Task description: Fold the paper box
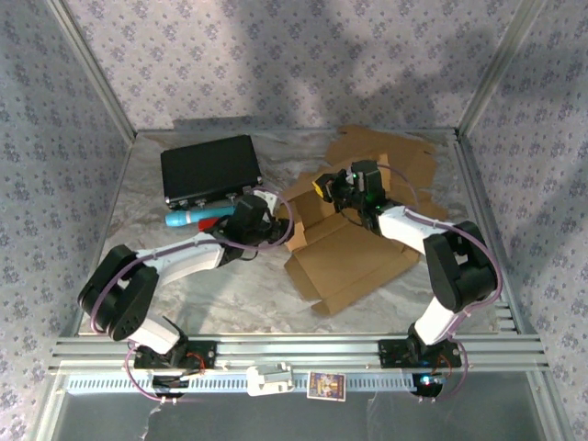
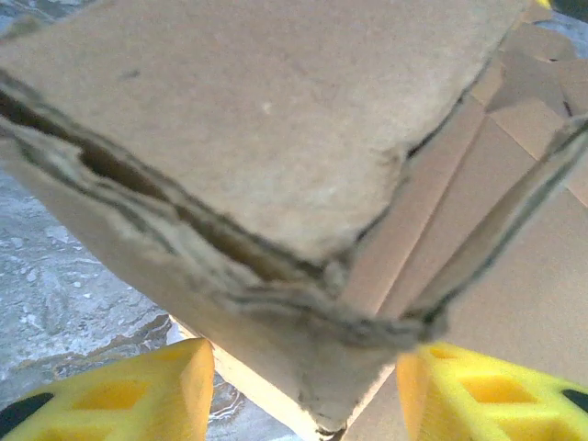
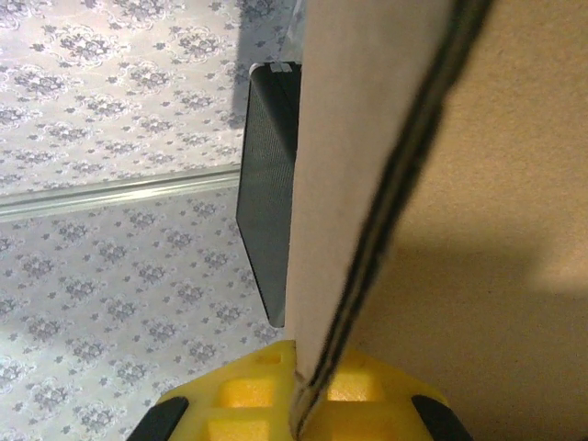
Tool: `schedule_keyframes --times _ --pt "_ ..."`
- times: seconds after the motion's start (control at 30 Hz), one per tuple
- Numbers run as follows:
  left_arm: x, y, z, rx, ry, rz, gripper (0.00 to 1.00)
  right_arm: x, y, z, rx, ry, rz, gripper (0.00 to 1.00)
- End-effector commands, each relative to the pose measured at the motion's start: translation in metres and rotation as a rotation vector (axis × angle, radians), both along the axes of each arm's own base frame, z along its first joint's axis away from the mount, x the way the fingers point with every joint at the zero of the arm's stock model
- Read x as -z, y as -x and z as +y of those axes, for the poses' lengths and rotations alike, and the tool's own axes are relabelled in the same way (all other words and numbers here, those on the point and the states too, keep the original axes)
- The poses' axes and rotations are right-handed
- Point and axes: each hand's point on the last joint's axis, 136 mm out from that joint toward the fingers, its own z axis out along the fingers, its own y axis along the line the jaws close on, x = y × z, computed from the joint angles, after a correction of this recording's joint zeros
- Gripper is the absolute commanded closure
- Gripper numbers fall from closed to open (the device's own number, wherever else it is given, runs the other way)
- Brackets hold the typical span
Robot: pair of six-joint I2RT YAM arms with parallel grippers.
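The paper box [image 1: 354, 262] is lying part-folded, right of centre on the table [image 1: 230, 294]. The right gripper [image 3: 299, 400] is clamping an upright panel edge, which is cutting off the black case [image 3: 266, 211]. The left gripper [image 2: 303, 377] is straddling a frayed box corner; whether it is gripping cannot be told.

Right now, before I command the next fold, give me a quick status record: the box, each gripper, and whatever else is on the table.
box: paper box, partly folded, mostly flat on the table
left: left gripper, jaws open, straddling a folded corner of the box
right: right gripper, jaws shut on the edge of a flap
other items: black case at back left; blue tool just in front of it
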Motion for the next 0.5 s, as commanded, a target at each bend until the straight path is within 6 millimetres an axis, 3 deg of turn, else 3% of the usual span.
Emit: schedule_keyframes --times 0.0,0.2,0.47 --pt "-0.005 -0.014 0.007 -0.104 -0.093 -0.031 0.50 -0.010 0.008 0.000 0.048 -0.020 -0.003 1.00" --pt "0.003 -0.015 0.015 -0.160 -0.191 -0.041 0.53 -0.017 0.008 -0.002 0.091 -0.072 -0.026 1.00" --pt "0.000 -0.016 0.028 -0.207 -0.271 -0.111 0.52 -0.039 0.009 0.010 0.092 -0.160 -0.097 1.00"
